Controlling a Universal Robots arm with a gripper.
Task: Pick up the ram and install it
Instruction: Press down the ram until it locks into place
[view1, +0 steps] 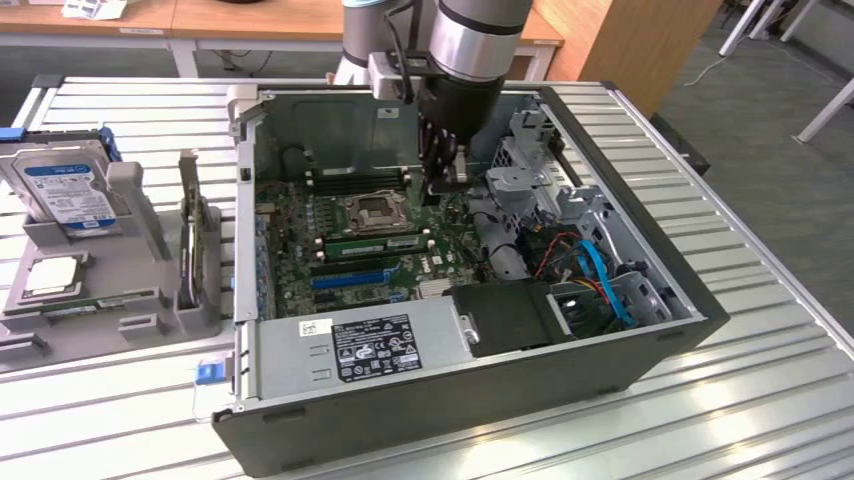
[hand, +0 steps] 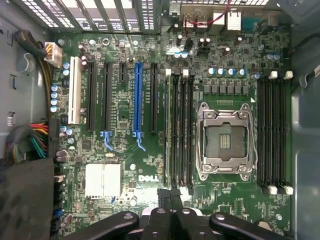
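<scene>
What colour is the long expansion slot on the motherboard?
Blue; the expansion slot shows best in the wrist view.

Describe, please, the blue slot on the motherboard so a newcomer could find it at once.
Look inside the open computer case, at the green motherboard. Among its long parallel expansion slots stands the blue slot, the only blue one, between black neighbours.

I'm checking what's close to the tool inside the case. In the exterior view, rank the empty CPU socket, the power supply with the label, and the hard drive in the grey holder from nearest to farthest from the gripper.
From the gripper:
1. CPU socket, on the motherboard just toward the exterior view's left.
2. Power supply, at the case's near edge.
3. Hard drive, outside the case, far toward the exterior view's left.
</scene>
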